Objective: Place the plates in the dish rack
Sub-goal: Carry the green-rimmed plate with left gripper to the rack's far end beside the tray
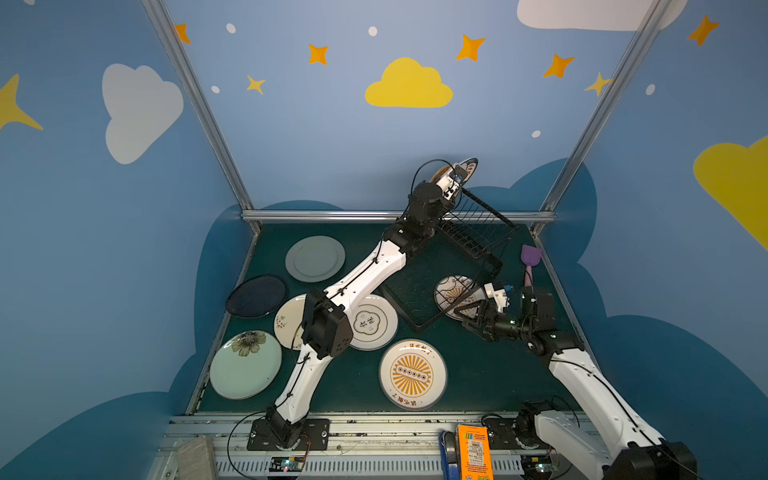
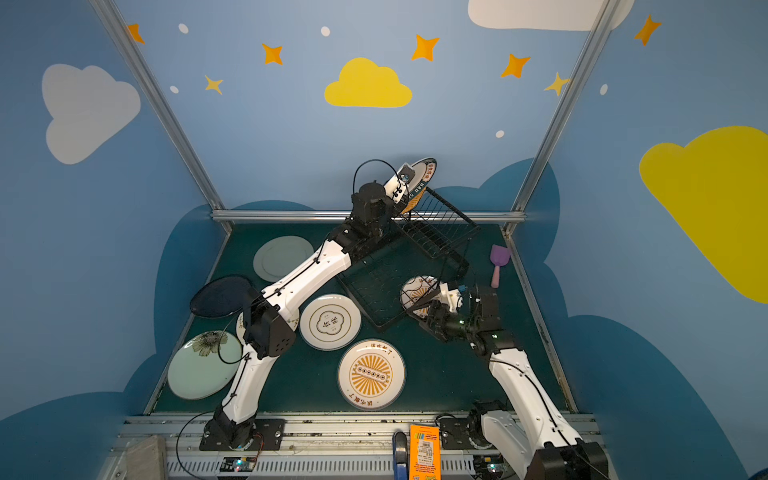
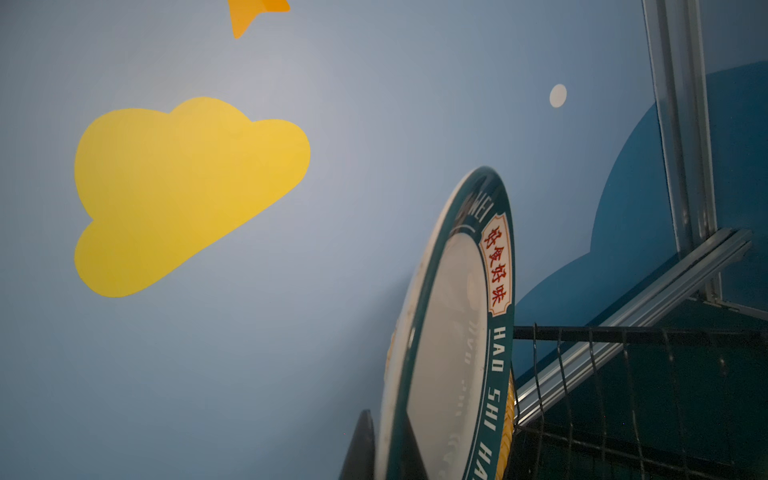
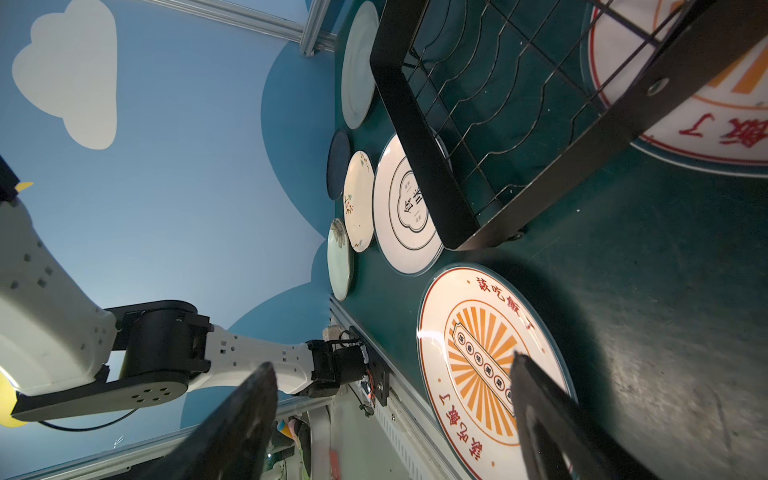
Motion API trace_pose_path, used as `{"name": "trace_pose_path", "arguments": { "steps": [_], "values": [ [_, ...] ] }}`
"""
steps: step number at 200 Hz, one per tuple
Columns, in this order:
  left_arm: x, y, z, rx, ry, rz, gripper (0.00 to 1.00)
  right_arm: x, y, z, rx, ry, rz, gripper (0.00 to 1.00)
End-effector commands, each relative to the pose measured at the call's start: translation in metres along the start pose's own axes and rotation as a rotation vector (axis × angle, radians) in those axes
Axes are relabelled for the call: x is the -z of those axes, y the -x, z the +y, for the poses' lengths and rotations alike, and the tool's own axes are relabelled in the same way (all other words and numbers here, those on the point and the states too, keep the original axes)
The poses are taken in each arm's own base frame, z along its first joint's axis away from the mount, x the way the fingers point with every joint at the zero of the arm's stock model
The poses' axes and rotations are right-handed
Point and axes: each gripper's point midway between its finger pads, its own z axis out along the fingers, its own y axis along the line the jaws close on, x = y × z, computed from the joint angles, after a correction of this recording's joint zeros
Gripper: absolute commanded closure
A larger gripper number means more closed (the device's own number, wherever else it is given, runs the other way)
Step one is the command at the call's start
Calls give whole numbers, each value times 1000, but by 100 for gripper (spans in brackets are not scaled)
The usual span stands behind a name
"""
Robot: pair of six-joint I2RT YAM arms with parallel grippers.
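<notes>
The left tool (image 1: 458, 174) is clamped on a teal-rimmed plate (image 3: 496, 361), held on edge at the far top edge of the black wire dish rack (image 1: 473, 232). The plate has a white centre, "HAO SHI" lettering and red characters. The right tool (image 1: 466, 316) gapes wide and empty just beside an orange sunburst plate (image 1: 451, 291) lying flat on the bench (image 1: 478, 374).

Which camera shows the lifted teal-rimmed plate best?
The left wrist view: the teal-rimmed plate sits close, its rim lettering readable. Both top views show it small, tilted and partly hidden. The right wrist view misses it.
</notes>
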Motion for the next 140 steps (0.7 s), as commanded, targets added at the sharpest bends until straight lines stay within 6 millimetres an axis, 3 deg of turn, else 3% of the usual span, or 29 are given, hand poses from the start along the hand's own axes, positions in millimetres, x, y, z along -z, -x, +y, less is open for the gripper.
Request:
{"name": "trace_pose_path", "arguments": {
  "steps": [1, 140],
  "values": [
    [8, 42, 39, 62, 104, -118, 96, 1, -6, 0, 15, 4, 13, 14],
    [-8, 14, 22, 67, 89, -77, 96, 5, -6, -5, 40, -11, -44, 13]
  ]
}}
